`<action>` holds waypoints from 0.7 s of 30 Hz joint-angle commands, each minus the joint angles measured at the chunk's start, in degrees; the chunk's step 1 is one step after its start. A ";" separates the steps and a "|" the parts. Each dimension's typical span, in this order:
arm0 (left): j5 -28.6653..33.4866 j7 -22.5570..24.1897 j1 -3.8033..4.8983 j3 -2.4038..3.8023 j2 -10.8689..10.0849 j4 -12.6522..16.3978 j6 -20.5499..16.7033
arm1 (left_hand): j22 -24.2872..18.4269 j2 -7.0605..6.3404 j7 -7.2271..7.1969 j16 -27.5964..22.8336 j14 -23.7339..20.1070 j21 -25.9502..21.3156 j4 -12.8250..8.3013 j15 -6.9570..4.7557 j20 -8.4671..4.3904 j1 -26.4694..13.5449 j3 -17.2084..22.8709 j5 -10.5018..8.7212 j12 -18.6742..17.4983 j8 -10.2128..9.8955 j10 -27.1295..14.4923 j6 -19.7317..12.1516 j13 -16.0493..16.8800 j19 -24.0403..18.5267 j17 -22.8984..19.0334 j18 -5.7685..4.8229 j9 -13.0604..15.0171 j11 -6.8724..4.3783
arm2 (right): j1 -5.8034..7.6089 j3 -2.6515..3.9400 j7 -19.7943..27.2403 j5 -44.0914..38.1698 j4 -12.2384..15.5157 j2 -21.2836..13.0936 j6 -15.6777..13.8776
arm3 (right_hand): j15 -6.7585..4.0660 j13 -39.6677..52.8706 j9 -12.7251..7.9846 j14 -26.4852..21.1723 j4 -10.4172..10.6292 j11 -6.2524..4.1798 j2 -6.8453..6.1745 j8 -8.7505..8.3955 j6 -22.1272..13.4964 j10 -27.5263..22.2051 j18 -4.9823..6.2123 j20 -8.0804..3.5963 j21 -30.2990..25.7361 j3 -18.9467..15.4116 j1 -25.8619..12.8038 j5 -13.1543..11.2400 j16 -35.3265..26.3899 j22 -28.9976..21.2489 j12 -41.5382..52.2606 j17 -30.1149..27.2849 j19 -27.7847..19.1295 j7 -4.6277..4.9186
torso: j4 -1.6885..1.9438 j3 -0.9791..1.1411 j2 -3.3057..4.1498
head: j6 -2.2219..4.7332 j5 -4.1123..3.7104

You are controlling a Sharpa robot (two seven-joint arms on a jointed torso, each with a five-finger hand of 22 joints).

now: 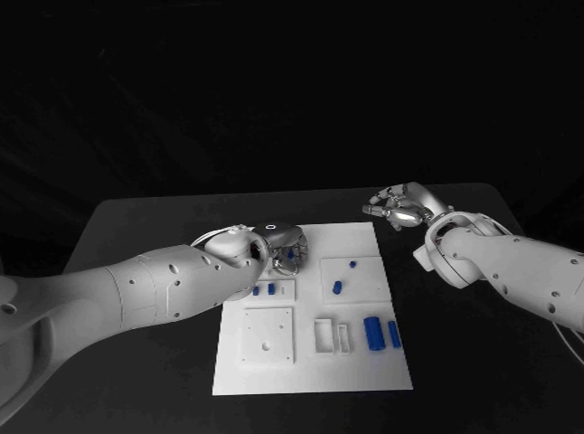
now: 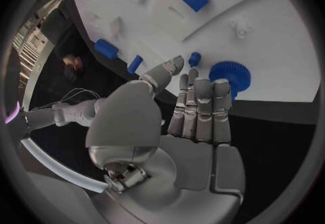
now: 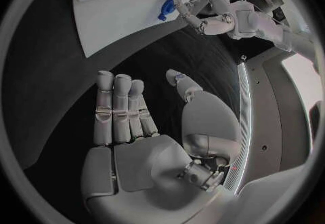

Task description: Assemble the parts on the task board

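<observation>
The white task board (image 1: pixel 312 375) lies in the middle of the black table. My left hand (image 1: pixel 273 249) is down near the middle of its far side, fingers stretched out straight and thumb apart. Its fingertips (image 2: pixel 203 88) lie against a blue gear (image 2: pixel 230 75) that sits on the board (image 2: pixel 271 34), with a small blue peg (image 2: pixel 194 59) just beside them. Nothing lies inside the hand. The right wrist view shows the same gear (image 3: pixel 166 6) at the left hand (image 3: pixel 210 15). My right hand (image 1: pixel 403 206) hangs over bare table off the board's far right corner, its fingers (image 3: pixel 118 110) partly curled and holding nothing.
Loose blue parts lie on the board: two short ones (image 1: pixel 270 289) near the left hand, two (image 1: pixel 338 287) at the centre, two longer cylinders (image 1: pixel 373 328) at the right. A square recessed plate (image 1: pixel 268 334) and a narrow slot block (image 1: pixel 324 333) stand nearer me.
</observation>
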 commanded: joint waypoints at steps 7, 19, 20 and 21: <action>-0.82 0.38 -0.09 -0.56 0.91 -1.80 0.28 | 0.19 -0.12 0.27 0.35 -0.09 0.33 0.35 0.49 0.01 -0.89 0.11 -0.30 -1.30 -0.97 -1.53 -0.91 -0.58 0.38 0.05 2.94 -0.42 1.37 | -0.03 0.02 0.72 -0.10 0.01 0.21 0.53 | -0.01 -0.07 -0.06 0.54 -0.42 0.04 0.21 0.32 0.03 -0.50 3.93 -0.04 -0.28 0.05 -0.44 0.20 -0.28 0.07 0.40 0.08 0.51 0.33 | -0.02 -0.02 -0.03 | -0.05 -0.11; -1.19 -0.74 -0.59 -0.90 1.70 -2.43 1.63 | 0.34 0.44 0.23 0.56 -0.09 0.41 0.64 0.48 0.13 -1.16 0.17 -0.39 -1.61 -0.79 -0.77 -0.35 -0.78 0.41 0.07 3.09 -0.43 1.34 | -0.03 0.02 0.71 -0.10 0.12 0.27 0.65 | 0.00 -0.10 -0.07 0.53 -0.45 0.04 0.23 0.32 0.02 -0.52 3.93 -0.03 -0.31 0.04 -0.47 0.21 -0.29 0.09 0.41 0.08 0.51 0.33 | 0.05 -0.01 -0.05 | -0.18 -0.27; -1.29 -0.89 -0.72 -0.91 1.77 -2.52 1.62 | 0.38 0.58 0.21 0.63 -0.05 0.44 0.65 0.36 0.09 -1.20 0.16 -0.44 -1.46 -0.74 -0.17 -0.18 -0.71 0.45 0.08 3.13 -0.44 1.22 | -0.03 0.02 0.71 -0.10 0.17 0.24 0.65 | 0.00 -0.10 -0.07 0.53 -0.45 0.05 0.23 0.32 0.02 -0.53 3.93 -0.03 -0.31 0.04 -0.47 0.21 -0.29 0.09 0.41 0.08 0.51 0.33 | 0.04 0.00 -0.05 | -0.19 -0.25; -1.43 -1.06 -0.82 -0.91 1.81 -2.62 1.68 | 0.42 0.66 0.21 0.68 -0.02 0.48 0.63 0.22 0.03 -1.20 0.15 -0.47 -1.29 -0.67 0.38 -0.01 -0.62 0.48 0.08 3.16 -0.43 1.05 | -0.03 0.02 0.71 -0.10 0.21 0.21 0.65 | 0.00 -0.10 -0.07 0.53 -0.45 0.05 0.23 0.32 0.02 -0.53 3.93 -0.03 -0.31 0.04 -0.47 0.21 -0.29 0.09 0.41 0.08 0.51 0.33 | 0.01 0.01 -0.05 | -0.20 -0.25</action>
